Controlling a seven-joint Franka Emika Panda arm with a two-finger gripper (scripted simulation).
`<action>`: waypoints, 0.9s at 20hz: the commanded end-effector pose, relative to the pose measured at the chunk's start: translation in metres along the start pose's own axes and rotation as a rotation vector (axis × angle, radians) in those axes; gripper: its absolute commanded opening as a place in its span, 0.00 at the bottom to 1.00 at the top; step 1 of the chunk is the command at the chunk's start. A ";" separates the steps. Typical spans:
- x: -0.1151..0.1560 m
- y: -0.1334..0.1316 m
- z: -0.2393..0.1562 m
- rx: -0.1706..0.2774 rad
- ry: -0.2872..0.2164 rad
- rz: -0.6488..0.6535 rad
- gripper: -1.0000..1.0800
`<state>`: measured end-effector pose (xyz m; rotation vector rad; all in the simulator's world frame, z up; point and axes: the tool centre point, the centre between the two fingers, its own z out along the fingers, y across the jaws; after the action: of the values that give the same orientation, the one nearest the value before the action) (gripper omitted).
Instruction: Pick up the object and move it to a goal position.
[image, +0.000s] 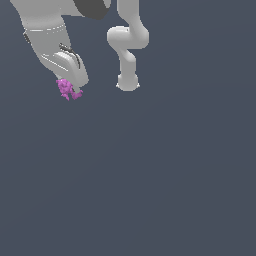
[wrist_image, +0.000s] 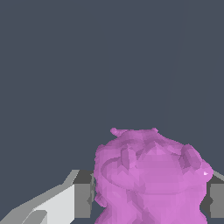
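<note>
The object (image: 66, 89) is a small knobbly magenta-pink lump at the tip of my white gripper (image: 71, 89), in the upper part of the exterior view's left. Up close in the wrist view, the object (wrist_image: 151, 177) fills the space between my two fingers, with a grey pad (wrist_image: 82, 200) against one side and the other pad (wrist_image: 217, 201) against the opposite side. My gripper (wrist_image: 149, 201) is shut on it. The lump looks lifted off the floor, though the plain background gives little to judge height by.
The arm's white base and lower links (image: 128, 50) stand at the top centre of the exterior view. All around lies a plain dark blue-grey floor (image: 150, 175) with no other objects or marker visible.
</note>
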<state>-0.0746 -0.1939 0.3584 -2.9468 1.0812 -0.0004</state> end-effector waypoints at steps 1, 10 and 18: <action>-0.005 0.012 -0.022 -0.001 -0.001 0.000 0.00; -0.014 0.040 -0.077 -0.002 0.000 -0.001 0.00; -0.015 0.045 -0.088 -0.003 0.001 -0.002 0.00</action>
<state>-0.1154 -0.2186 0.4466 -2.9498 1.0804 -0.0017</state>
